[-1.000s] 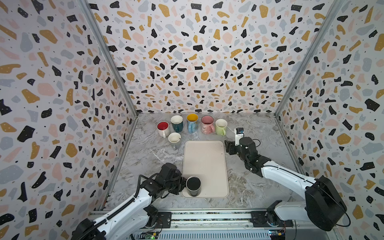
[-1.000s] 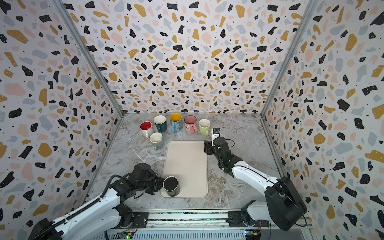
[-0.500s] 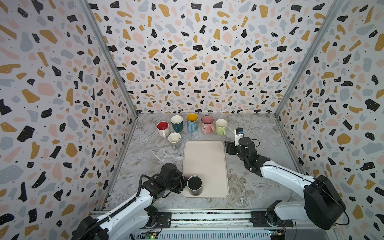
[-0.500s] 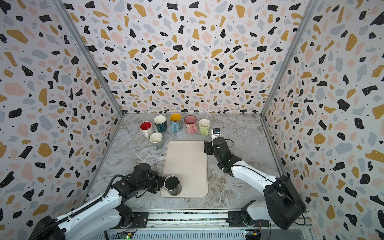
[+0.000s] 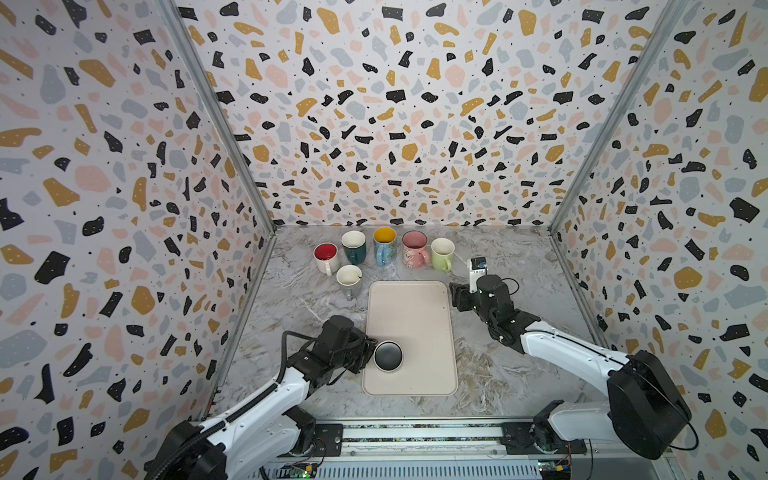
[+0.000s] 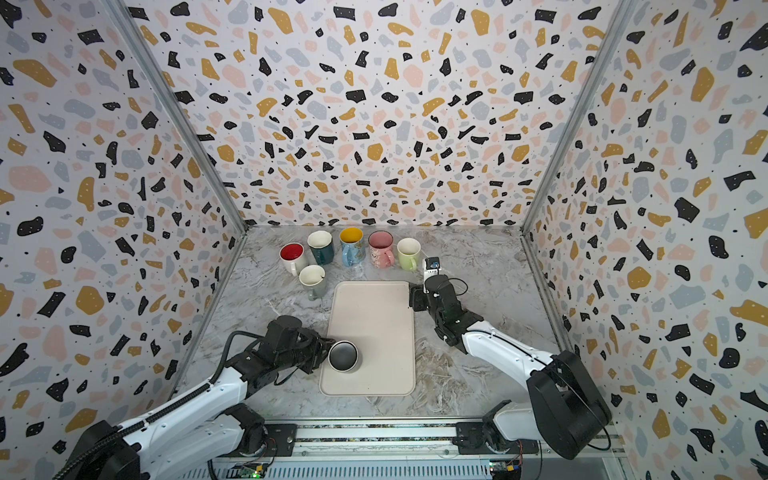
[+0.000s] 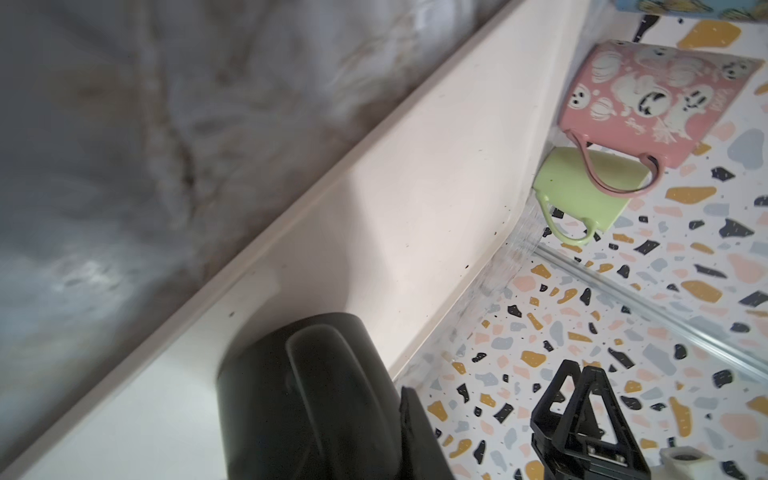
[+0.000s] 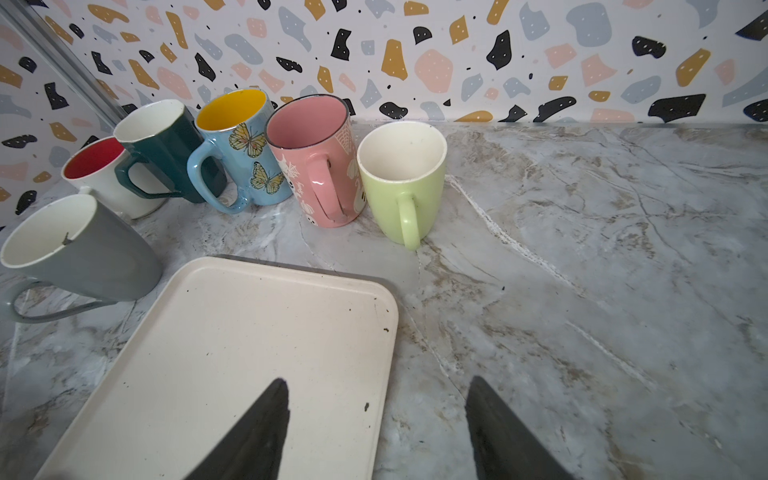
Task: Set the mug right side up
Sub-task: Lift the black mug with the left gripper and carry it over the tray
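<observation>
A black mug is held just over the cream tray, close to the tray's near left corner. In both top views a round dark end faces up, but the view is too poor to tell if that is its mouth or its bottom.

The left claw comes in low from the left and is clenched on the black mug, on the side where the handle is. In the left wrist view the handle curves across the mug, and one dark finger sits tight beside it.

The right claw hangs by the far right corner of the tray. Its two fingers are spread apart with nothing between them, as the right wrist view shows.

More mugs stand upright on the table past the far end of the tray. In a row by the back wall are a white mug with a red inside, a dark teal mug, a blue mug, a pink mug and a green mug. A gray mug stands just in front of the row, near the tray's far left corner.
</observation>
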Action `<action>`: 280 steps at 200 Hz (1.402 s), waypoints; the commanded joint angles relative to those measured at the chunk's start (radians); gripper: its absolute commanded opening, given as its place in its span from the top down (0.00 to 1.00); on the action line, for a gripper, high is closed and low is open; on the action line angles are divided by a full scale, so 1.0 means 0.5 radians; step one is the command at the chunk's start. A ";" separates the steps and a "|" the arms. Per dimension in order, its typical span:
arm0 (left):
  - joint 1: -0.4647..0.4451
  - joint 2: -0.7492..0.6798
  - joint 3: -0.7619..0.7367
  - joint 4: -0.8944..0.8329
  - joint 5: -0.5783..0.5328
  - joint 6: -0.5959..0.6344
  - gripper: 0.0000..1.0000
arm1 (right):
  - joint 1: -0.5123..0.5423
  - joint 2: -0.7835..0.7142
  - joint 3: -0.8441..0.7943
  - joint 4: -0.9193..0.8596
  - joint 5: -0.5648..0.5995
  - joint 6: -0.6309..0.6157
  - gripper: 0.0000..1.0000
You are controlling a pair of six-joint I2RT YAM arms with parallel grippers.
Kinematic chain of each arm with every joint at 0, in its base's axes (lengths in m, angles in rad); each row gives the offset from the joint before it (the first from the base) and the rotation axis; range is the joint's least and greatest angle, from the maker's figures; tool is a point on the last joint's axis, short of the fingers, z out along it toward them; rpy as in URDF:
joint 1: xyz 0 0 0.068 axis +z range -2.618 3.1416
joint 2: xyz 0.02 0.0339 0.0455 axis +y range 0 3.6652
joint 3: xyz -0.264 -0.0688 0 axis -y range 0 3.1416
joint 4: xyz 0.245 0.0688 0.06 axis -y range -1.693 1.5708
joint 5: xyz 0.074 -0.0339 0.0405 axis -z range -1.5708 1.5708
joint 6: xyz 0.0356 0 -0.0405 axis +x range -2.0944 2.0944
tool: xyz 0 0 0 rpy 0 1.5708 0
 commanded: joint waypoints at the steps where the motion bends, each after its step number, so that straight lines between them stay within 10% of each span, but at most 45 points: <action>1: 0.016 0.059 0.271 -0.016 -0.154 0.581 1.00 | 0.003 -0.030 0.082 -0.048 0.032 -0.013 0.31; 107: 0.016 0.298 0.872 0.049 -0.472 1.700 1.00 | -0.014 -0.125 0.223 -0.276 -0.031 -0.080 0.35; 280: -0.164 0.087 0.548 0.970 -0.702 2.862 1.00 | -0.133 0.047 0.803 -0.837 -0.901 -0.142 0.37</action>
